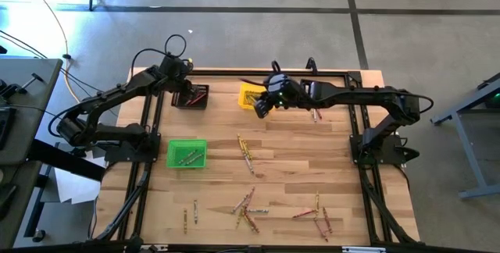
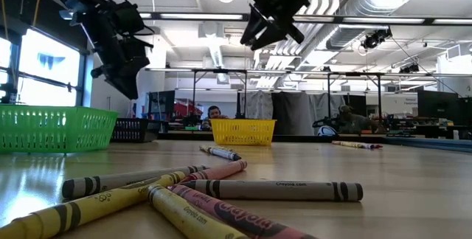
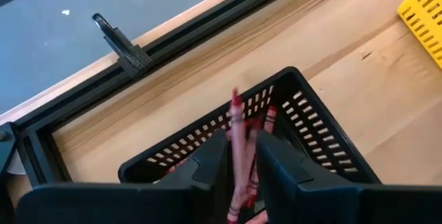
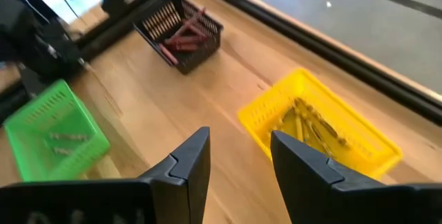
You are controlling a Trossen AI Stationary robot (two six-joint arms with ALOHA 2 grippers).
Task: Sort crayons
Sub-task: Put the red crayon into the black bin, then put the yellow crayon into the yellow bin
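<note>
Crayons [image 1: 248, 206] are mostly scattered loose over the near half of the wooden tabletop [image 1: 289, 167], with one more line near the middle. Left gripper [image 3: 240, 160] hangs right over the black bin [image 3: 314, 131], and only its wrist view shows what it's got: a red crayon [image 3: 237, 131] pinched upright between the fingers, more red ones lying in the bin below. From overhead that's hidden under the arm. Right gripper [image 4: 238, 156] hovers beside the yellow bin [image 4: 276, 106], fingers spread apart with nothing between them; its wrist view shows yellow crayons inside that bin. The green bin [image 1: 187, 154] sits on the left side with a few greenish sticks in it. Low view puts a pile of crayons right up close, with a workshop behind: ceiling ducts, benches, and a person [image 2: 214, 112] sitting way back.
</note>
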